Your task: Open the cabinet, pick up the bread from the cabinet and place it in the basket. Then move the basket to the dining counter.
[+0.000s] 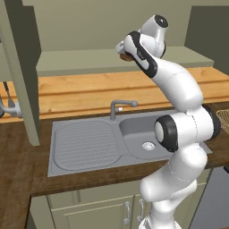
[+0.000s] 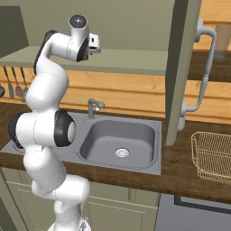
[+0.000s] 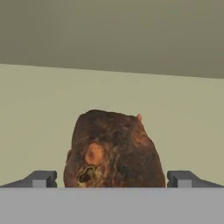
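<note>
Now I'm at the pick: my claw (image 3: 112, 179) spread wide, gripping nothing, straddling the bread (image 3: 114, 151) on the open cabinet (image 1: 112, 60) floor. Next, close, lift, carry right to the basket (image 2: 213, 155).

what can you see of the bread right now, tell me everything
The bread is a small, lumpy brown loaf with a dark, rough crust, reddish patches and one paler orange spot low on its near side. It sits upright on the plain green floor of the cabinet, which is open, with the back wall behind it. In the hand view the open tool has one finger on each side of it, with a slight gap showing, so it is bracketed but not yet gripped.
</note>
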Robot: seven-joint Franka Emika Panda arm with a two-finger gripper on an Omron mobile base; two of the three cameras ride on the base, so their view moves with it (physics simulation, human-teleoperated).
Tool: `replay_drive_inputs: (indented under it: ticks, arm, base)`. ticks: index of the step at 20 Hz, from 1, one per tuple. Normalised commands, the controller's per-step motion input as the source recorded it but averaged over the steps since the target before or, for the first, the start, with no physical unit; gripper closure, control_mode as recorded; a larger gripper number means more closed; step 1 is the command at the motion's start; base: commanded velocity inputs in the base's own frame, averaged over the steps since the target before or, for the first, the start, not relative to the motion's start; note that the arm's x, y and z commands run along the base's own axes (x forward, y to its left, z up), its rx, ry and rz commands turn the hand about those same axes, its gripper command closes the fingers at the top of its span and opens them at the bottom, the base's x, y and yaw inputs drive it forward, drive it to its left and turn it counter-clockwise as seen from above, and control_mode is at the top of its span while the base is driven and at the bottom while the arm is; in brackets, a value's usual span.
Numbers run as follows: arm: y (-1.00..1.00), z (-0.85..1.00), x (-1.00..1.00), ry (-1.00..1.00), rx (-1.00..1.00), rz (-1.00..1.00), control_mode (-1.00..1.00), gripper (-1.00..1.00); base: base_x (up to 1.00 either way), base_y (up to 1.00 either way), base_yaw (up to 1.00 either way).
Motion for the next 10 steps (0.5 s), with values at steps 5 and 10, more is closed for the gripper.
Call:
replay_drive_inputs:
  ticks: [5, 10]
  arm:
    - [0.06, -0.16, 0.14, 0.01, 0.0, 0.0, -1.0, -1.0]
    - [0.06, -0.37, 0.05, 0.0, 0.0, 0.0, -1.0, 1.0]
  base:
    - [0.0, 0.0, 0.0]
    - [0.0, 0.0, 0.0]
